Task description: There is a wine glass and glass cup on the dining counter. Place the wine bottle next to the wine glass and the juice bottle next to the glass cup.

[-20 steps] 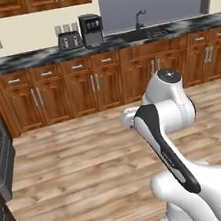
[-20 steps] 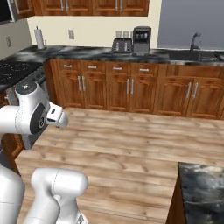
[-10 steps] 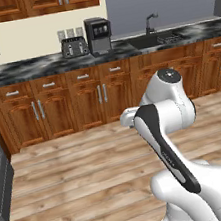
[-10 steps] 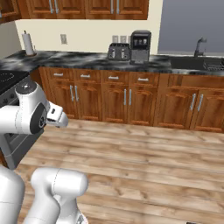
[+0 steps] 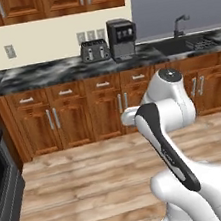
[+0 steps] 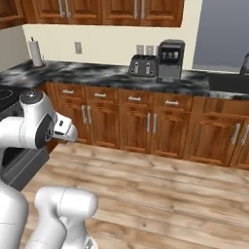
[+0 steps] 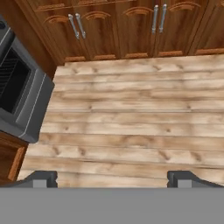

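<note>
The wine glass, the glass cup, the wine bottle, the juice bottle and the dining counter are all out of view. My gripper (image 7: 113, 178) is open, its two dark fingertips (image 7: 41, 177) standing far apart with nothing between them. It hangs over bare wooden floor (image 7: 131, 109) and looks down at it. In the base views the arm is folded upright, with the hand (image 6: 64, 129) held at about cabinet height.
A wall counter (image 5: 41, 74) with a black marbled top carries a toaster (image 5: 95, 50), a coffee machine (image 5: 122, 38), a sink (image 5: 183, 44) and a paper towel roll (image 6: 35, 52). Brown cabinets (image 6: 146, 124) run below it. An oven (image 7: 19, 96) stands at the left.
The whole scene has slid right and come nearer, so the base has moved. The dark counter corner seen earlier at the lower right has left the picture. The arm's pose is unchanged.
</note>
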